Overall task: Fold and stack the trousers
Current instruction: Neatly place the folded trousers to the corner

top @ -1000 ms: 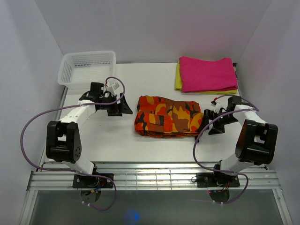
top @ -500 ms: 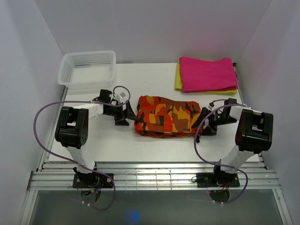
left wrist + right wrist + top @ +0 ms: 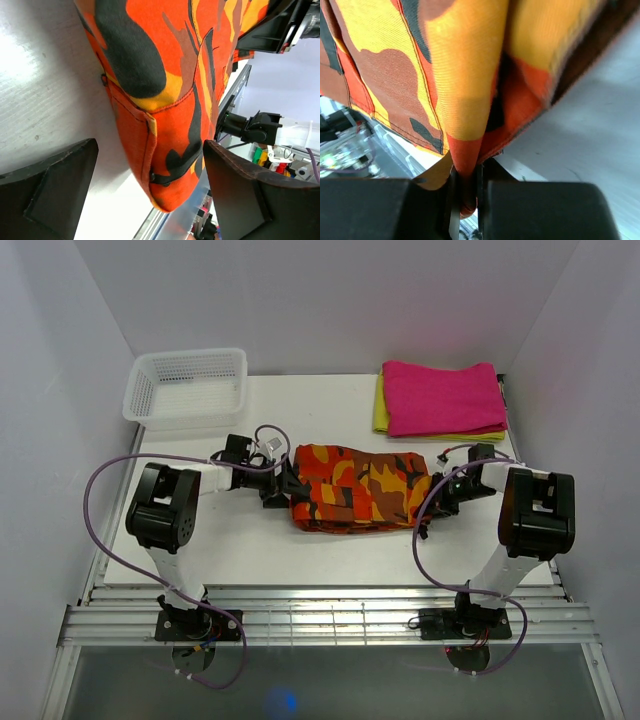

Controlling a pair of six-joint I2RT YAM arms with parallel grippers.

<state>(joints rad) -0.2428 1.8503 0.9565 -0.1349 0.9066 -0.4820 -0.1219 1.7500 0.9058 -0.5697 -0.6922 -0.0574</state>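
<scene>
The trousers (image 3: 358, 488), printed in orange, red, yellow and black patches, lie folded into a compact, roughly rectangular bundle on the middle of the table (image 3: 250, 540), long side running from the table's left to its right.

Right gripper (image 3: 437, 490): low over the table's right half, at the right end of the bundle. In the right wrist view the gripper (image 3: 467, 195) is clenched on the cloth: a fold of the trousers (image 3: 465, 75), yellow above and red-orange at its tip, runs down into the narrow slit between the two black fingers (image 3: 370, 210) and is pinched there. The pale table surface (image 3: 600, 130) shows just beside the fold.

Left gripper (image 3: 283, 483): low over the table's left half, at the left end of the bundle. In the left wrist view the gripper (image 3: 150, 195) is released, its two dark fingers (image 3: 50, 195) spread wide. The stitched end of the trousers (image 3: 165, 75) pokes into the gap between them. Whether either finger touches the cloth cannot be told.

A white mesh basket (image 3: 187, 386) stands at the table's far left corner. A folded magenta-pink cloth (image 3: 443, 396) lies at the table's far right corner on top of a folded yellow cloth (image 3: 380, 412), whose edges show along the pink cloth's left and near sides. Both lie apart from the trousers. Purple cables (image 3: 100, 480) loop from each arm towards the table's near edge.
</scene>
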